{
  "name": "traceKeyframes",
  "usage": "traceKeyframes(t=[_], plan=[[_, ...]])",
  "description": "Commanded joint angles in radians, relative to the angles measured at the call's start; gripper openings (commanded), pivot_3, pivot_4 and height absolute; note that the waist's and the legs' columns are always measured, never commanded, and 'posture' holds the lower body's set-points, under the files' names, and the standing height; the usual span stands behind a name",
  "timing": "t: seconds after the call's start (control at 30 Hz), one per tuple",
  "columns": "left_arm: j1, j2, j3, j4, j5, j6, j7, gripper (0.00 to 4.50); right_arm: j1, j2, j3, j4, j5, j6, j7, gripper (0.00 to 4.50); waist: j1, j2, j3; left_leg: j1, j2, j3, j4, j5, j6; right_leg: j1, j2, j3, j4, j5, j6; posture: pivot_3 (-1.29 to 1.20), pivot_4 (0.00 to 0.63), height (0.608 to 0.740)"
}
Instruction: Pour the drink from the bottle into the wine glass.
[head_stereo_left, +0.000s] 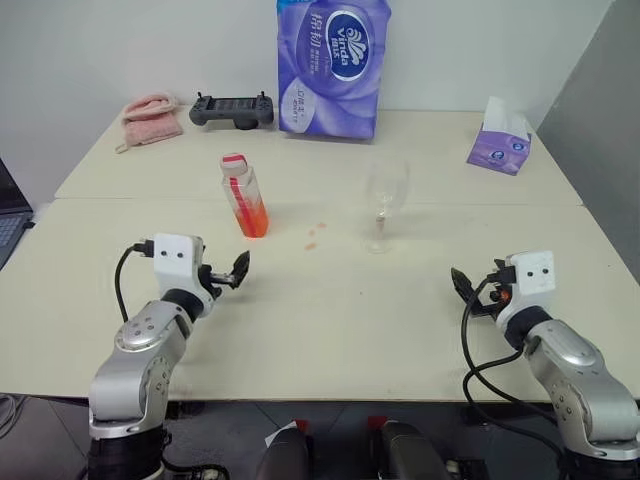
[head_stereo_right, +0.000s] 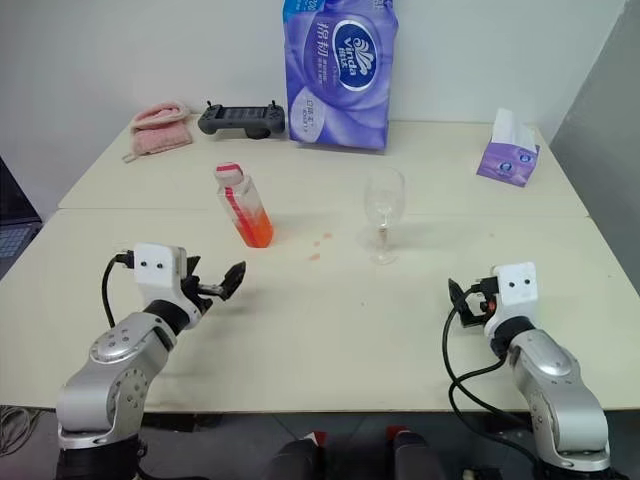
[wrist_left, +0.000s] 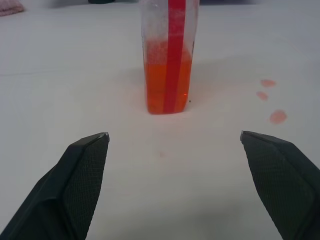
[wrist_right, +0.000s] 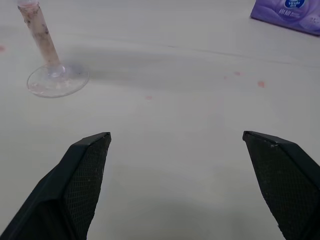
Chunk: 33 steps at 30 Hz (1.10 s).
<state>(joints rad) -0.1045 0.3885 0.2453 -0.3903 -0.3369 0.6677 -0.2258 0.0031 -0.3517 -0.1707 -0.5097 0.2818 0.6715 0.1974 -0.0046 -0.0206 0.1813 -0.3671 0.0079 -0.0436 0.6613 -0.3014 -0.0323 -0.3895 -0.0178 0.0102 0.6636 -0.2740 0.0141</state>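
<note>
The bottle (head_stereo_left: 245, 195) stands capped on the cream table (head_stereo_left: 320, 320), left of centre, its lower third filled with the orange-red drink (head_stereo_left: 252, 220). The wine glass (head_stereo_left: 384, 205) stands upright to its right with about two hands' widths between them; its bowl looks empty. My left gripper (head_stereo_left: 232, 272) is open just above the table, a short way in front of the bottle (wrist_left: 167, 55) and pointing at it. My right gripper (head_stereo_left: 465, 290) is open near the front right, well short of the glass foot (wrist_right: 57, 80). Neither gripper holds anything.
Small red drops (head_stereo_left: 315, 236) mark the table between bottle and glass. Along the back stand a purple tissue pack (head_stereo_left: 332, 65), a black controller (head_stereo_left: 232, 108), a pink cloth (head_stereo_left: 152, 118) and a purple tissue box (head_stereo_left: 500, 145). A laptop (head_stereo_left: 10, 215) sits off the left edge.
</note>
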Motion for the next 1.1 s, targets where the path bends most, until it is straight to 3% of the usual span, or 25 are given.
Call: traceKeyframes(t=[0.03, 0.83, 1.0, 1.1], plan=[[-0.009, 0.004, 0.025, -0.051, -0.003, -0.015, 0.010, 4.48, 0.000, -0.008, 0.005, -0.055, -0.011, -0.022, 0.005, 4.50, 0.000, 0.000, 0.000, 0.000, 0.000, 0.000, 0.000, 0.000, 0.000, 0.000, 0.000, 0.000, 0.000, 0.000, 0.000, 0.00, 0.150, 0.740], [-0.043, 0.020, 0.019, -0.006, 0.019, -0.022, 0.000, 4.48, -0.022, -0.038, -0.014, -0.075, 0.009, -0.033, 0.060, 4.50, 0.000, 0.000, 0.000, 0.000, 0.000, 0.001, 0.000, 0.000, 0.000, 0.000, 0.000, 0.000, 0.000, 0.000, 0.000, 0.00, 0.150, 0.740], [-0.067, 0.031, 0.016, 0.009, 0.026, -0.025, -0.007, 4.48, -0.058, -0.111, -0.076, -0.087, 0.100, -0.029, 0.169, 4.50, 0.000, 0.000, 0.000, 0.000, 0.000, 0.001, 0.001, 0.000, 0.000, 0.000, 0.000, 0.000, 0.000, 0.000, 0.000, 0.00, 0.150, 0.740], [-0.089, 0.044, 0.013, 0.032, 0.030, -0.036, -0.023, 4.48, -0.138, -0.153, -0.111, -0.090, 0.243, 0.008, 0.271, 4.50, -0.003, 0.000, 0.000, 0.001, 0.000, 0.001, 0.000, 0.000, 0.001, 0.001, 0.000, 0.001, 0.000, 0.000, 0.000, 0.00, 0.150, 0.740]])
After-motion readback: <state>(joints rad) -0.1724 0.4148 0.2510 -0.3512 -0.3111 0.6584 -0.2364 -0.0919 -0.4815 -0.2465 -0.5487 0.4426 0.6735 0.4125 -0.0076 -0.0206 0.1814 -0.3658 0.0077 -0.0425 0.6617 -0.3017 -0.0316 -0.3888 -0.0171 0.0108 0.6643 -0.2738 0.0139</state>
